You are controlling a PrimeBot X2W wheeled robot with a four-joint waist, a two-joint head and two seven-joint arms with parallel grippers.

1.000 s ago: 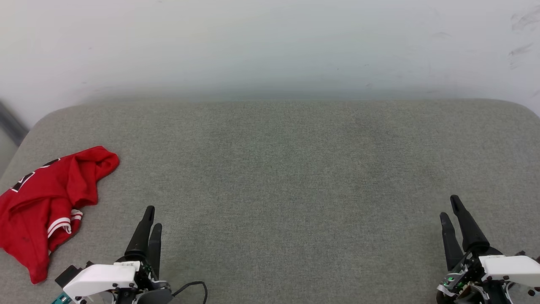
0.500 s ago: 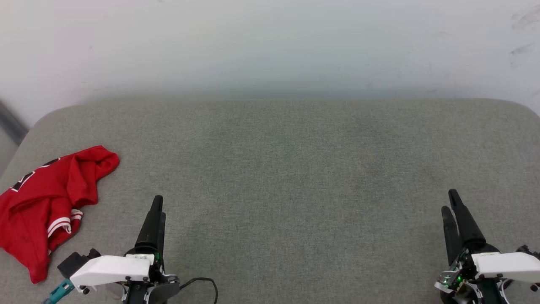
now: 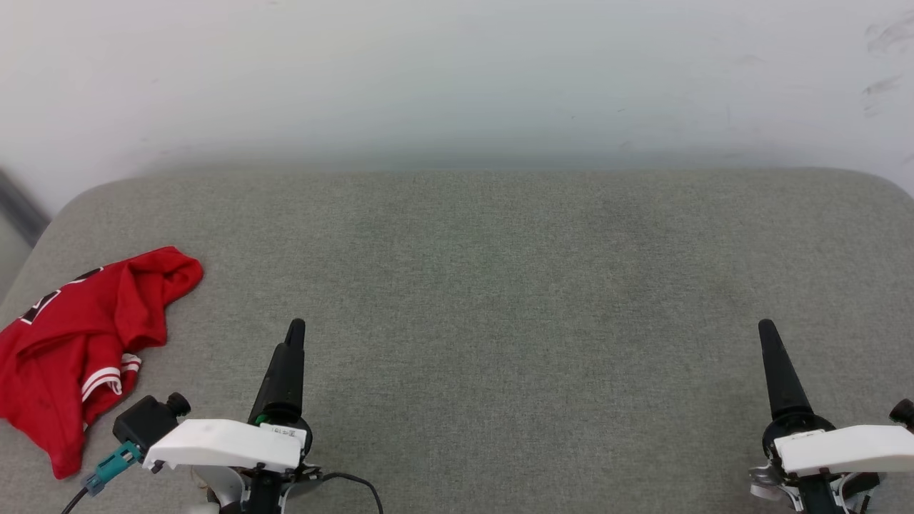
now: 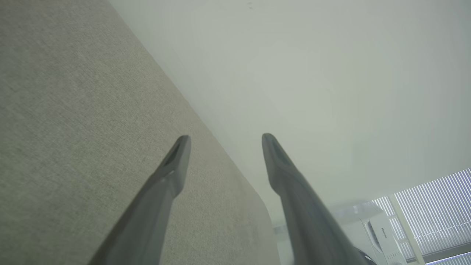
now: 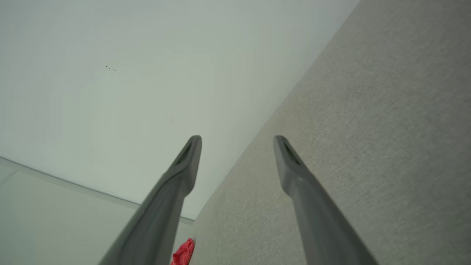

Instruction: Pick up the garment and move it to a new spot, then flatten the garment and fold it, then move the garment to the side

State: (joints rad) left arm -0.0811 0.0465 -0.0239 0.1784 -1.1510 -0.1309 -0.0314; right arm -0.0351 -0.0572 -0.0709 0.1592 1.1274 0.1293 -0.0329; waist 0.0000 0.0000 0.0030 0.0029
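Garment (image 3: 78,343) crumpled at left edge of grey surface (image 3: 500,285), red, white striped trim showing. Left pincer (image 4: 225,141) spread, empty, near garment, not touching. Right pincer (image 5: 237,141) spread, empty, well apart.

- Grey woven upholstered surface (image 3: 500,285) with rounded far corners, its far edge against the wall.
- Pale wall (image 3: 457,71), with dark scuff marks (image 3: 882,86) at its upper right in the head view.
- Window blinds (image 4: 438,209) with horizontal slats, in the left wrist view.
- White appliance (image 4: 382,235) with small dark lettering, just beside the blinds.
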